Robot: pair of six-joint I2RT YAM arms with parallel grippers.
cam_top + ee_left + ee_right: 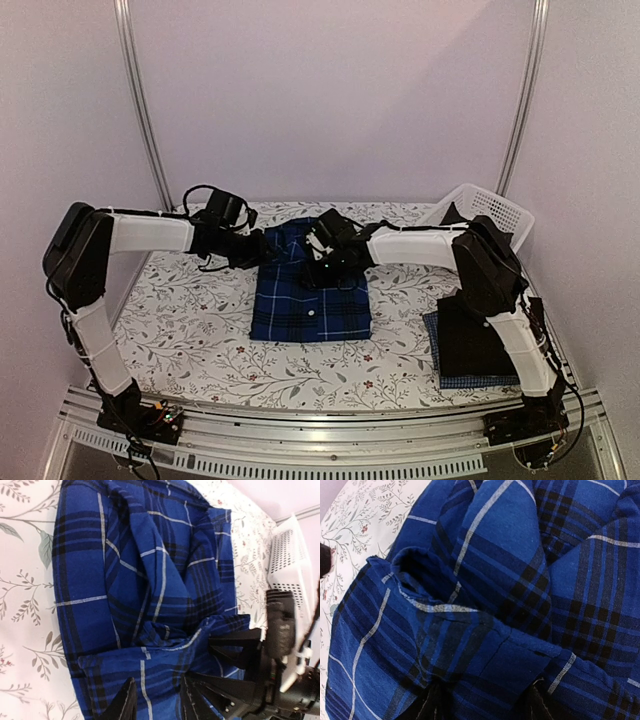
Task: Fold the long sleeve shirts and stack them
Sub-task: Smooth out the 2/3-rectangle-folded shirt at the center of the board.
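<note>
Plaid shirt (310,305) at the middle of the counter (200,320), not pinched.
Your left gripper (258,248) and right gripper (320,265) are both part open over its far half; black shirt (475,335) lies at the right.

White arm links (150,232), black joints (78,252), looped black cables (200,190), black left gripper (157,700)

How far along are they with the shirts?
Two look done: the black shirt lies folded on the blue check shirt at the right. In hand: nothing; the plaid shirt lies part folded. Left: finish that fold and stack it.
</note>
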